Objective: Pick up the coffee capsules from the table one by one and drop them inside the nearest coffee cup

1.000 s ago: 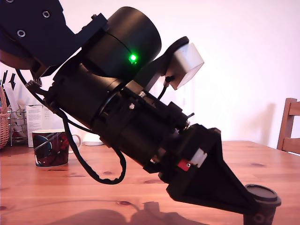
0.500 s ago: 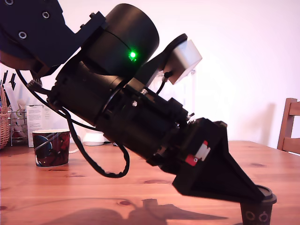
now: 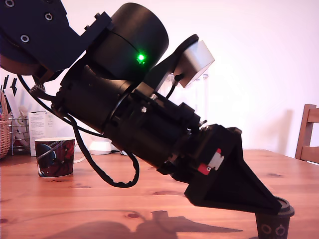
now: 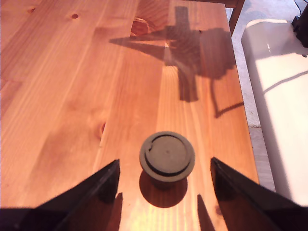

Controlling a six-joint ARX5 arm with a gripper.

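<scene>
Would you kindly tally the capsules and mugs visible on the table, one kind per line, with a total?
Coffee capsules: 1, the capsule standing between the open gripper fingers.
Mugs: 1, the mug at the exterior view's left.
Total: 2

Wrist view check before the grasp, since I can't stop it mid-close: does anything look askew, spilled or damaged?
Nothing stands out. The coffee capsule stands upright on the table, wide rim up, intact, between the open gripper fingers. No spill is visible.
</scene>
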